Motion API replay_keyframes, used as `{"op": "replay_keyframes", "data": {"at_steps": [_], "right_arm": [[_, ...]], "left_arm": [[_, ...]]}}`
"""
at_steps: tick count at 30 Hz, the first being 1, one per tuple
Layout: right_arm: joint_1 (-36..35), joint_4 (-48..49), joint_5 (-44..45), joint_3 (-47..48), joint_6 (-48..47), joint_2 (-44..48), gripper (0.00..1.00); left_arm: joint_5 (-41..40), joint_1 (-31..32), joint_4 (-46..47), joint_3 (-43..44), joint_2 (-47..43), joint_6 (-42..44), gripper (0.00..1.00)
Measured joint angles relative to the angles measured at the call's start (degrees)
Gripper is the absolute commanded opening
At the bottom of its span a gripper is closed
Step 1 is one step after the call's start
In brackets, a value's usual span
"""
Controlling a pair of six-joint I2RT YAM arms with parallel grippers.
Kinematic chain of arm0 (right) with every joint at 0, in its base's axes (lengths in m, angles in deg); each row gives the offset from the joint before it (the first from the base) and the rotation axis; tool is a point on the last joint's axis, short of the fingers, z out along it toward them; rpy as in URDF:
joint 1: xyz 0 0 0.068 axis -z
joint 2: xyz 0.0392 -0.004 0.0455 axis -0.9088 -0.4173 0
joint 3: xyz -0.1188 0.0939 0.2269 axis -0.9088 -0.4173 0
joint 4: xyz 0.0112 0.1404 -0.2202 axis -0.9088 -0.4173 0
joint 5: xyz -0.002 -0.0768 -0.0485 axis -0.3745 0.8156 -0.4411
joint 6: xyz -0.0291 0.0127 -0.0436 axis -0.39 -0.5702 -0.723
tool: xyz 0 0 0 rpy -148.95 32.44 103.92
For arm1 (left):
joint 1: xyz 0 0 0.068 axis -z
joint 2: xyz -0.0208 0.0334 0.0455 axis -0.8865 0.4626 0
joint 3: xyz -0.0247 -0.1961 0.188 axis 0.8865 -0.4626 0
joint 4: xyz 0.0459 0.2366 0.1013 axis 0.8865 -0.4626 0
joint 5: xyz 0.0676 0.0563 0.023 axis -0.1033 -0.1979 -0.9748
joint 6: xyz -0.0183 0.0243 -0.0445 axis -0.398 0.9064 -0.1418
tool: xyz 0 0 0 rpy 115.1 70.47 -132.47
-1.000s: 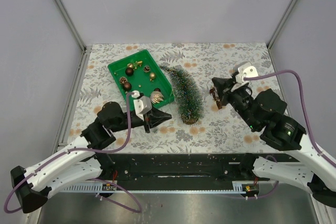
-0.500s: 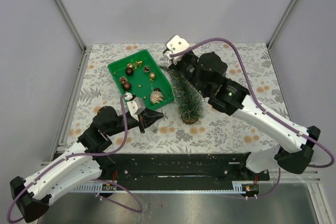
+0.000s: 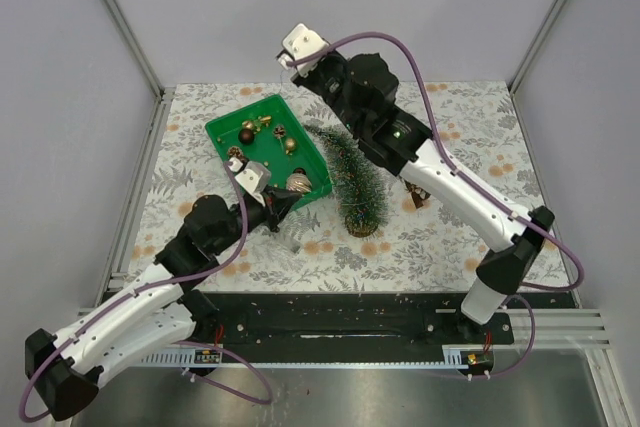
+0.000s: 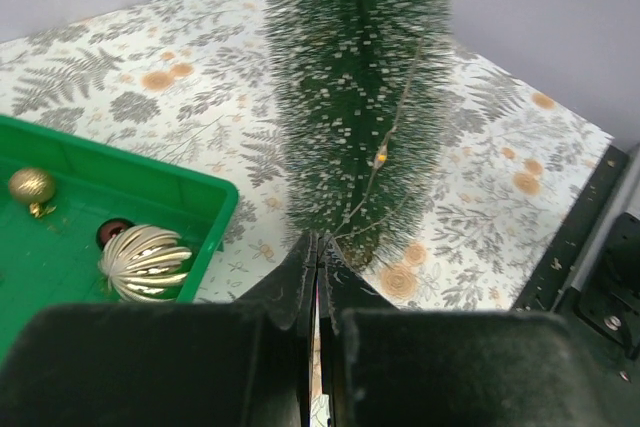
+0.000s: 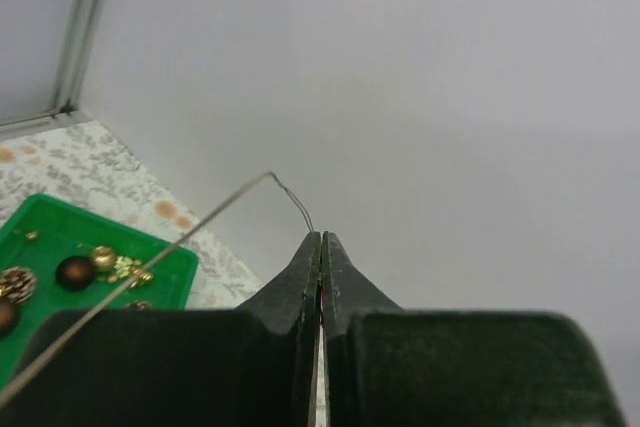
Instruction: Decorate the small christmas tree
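Note:
The small christmas tree (image 3: 352, 175) stands upright on its wooden base (image 3: 363, 228) mid-table, right of the green tray. A thin light wire (image 4: 385, 147) with a tiny bulb runs down the tree's side to my left gripper (image 4: 320, 239), which is shut on its lower end well above the table. In the top view the left gripper (image 3: 284, 203) sits at the tray's front edge. My right gripper (image 5: 320, 235) is shut on the wire's other end (image 5: 180, 242) and holds it high in the air. In the top view the right gripper (image 3: 296, 67) is above the tray's back corner.
The green tray (image 3: 225, 132) holds several small brown and gold baubles and a ribbed gold ball (image 3: 299, 184), which also shows in the left wrist view (image 4: 145, 262). A small brown ornament (image 3: 412, 197) lies on the table right of the tree. The right arm spans over the tree.
The right arm has swung from the table's right side over the tree to the back left and risen, drawing the wire up. The left gripper has shifted slightly toward the tray.

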Motion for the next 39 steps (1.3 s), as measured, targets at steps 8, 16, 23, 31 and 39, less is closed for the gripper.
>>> {"op": "replay_keyframes", "data": {"at_steps": [8,16,23,31,39], "right_arm": [[7.8,-0.2,-2.5,8.4,0.5,-9.2,0.0],[15.3,-4.8,-2.3,10.5,5.4,-18.6,0.0],[25.2,-9.0,1.2,5.9,12.6,-19.3,0.0],[30.7,-13.2,8.4,-4.3,19.5,-15.9,0.0],[32.5,-15.5,16.0,-10.6,25.3,-8.2,0.0]], "left_arm": [[-10.6,0.0,0.2,1.5,4.1,-1.8,0.03],[-13.8,0.0,4.4,4.5,8.3,1.1,0.15],[-10.6,1.6,9.3,4.5,9.2,5.2,0.27],[-8.2,1.8,10.7,4.4,9.0,7.1,0.59],[-4.3,2.0,10.7,4.2,6.6,8.0,0.59]]}}
